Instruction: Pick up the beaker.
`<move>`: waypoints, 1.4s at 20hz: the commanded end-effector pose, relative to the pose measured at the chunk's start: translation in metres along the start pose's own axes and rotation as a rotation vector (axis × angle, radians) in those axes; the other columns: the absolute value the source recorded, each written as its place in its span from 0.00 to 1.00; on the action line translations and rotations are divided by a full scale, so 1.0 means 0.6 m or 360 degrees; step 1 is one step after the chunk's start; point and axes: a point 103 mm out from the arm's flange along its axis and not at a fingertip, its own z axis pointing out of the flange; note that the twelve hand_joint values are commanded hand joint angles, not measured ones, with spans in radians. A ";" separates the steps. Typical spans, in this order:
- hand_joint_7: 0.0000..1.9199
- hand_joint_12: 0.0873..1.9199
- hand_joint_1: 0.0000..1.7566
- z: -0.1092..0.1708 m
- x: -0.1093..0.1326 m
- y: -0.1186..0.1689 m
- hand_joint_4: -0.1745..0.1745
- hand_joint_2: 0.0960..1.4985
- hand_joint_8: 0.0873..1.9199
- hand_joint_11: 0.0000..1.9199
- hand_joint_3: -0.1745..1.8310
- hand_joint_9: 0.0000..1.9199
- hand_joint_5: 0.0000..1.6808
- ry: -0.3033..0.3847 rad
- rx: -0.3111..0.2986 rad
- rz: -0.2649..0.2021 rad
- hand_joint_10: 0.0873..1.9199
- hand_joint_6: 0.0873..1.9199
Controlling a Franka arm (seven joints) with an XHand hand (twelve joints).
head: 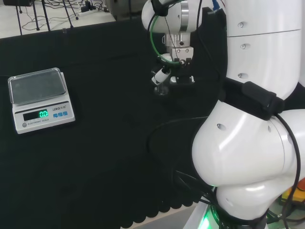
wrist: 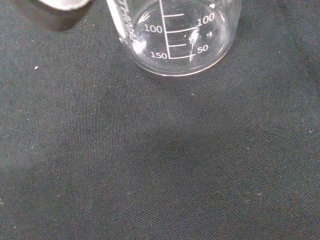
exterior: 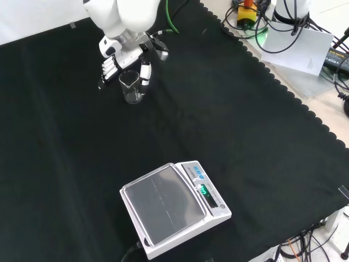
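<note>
A clear glass beaker with printed measuring marks stands upright and empty on the black cloth. The hand hangs right over it from the view's top. Its fingers reach down on the beaker's left and its thumb on the right, close to the rim; I cannot tell whether they touch the glass. In the head view the beaker sits just below the hand, left of the arm's big white links. The wrist view has the beaker's base flat on the cloth, with a blurred white piece of the hand beside it.
A white digital scale with a grey pan sits on the cloth nearer the front view's camera; the head view has the scale at the left. Cables and gear lie past the cloth's scalloped edge at the front view's right.
</note>
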 end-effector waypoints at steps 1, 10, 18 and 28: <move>0.13 0.73 0.48 0.002 0.003 0.001 0.62 0.48 0.38 0.06 0.26 0.17 0.16 -0.0032 -0.0033 0.0015 0.42 0.00; 0.32 0.58 0.63 -0.001 0.004 0.004 0.41 0.44 0.66 0.47 0.49 0.47 0.26 -0.0027 -0.0116 0.0024 0.47 0.69; 0.42 0.46 0.66 -0.003 0.006 0.006 0.47 0.68 0.76 0.62 0.29 0.51 0.42 -0.0029 -0.0137 0.0029 0.59 0.73; 0.42 0.46 0.66 -0.109 0.009 -0.027 0.53 0.61 0.77 0.62 0.38 0.51 0.45 -0.0027 -0.0254 -0.0008 0.60 0.72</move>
